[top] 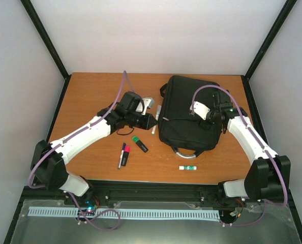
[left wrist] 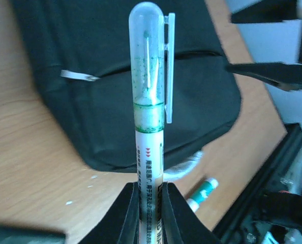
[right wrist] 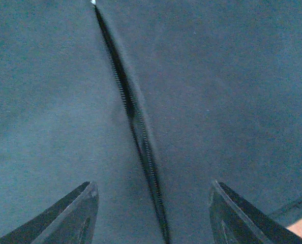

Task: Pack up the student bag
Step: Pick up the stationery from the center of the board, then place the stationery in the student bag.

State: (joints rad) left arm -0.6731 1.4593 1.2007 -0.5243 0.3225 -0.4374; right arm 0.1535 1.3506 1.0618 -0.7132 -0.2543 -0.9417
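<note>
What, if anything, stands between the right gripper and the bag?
Nothing visible. The right gripper hangs open directly over the bag, jaws on either side of its zip. Only the bag's own black fabric shows between them.

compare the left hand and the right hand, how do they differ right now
The left hand is shut on a pen with a clear cap; the right hand is open and holds nothing. The left hand is over the table beside the student bag; the right hand is above the bag, with a finger on each side of its zipper. Both have dark fingers.
</note>
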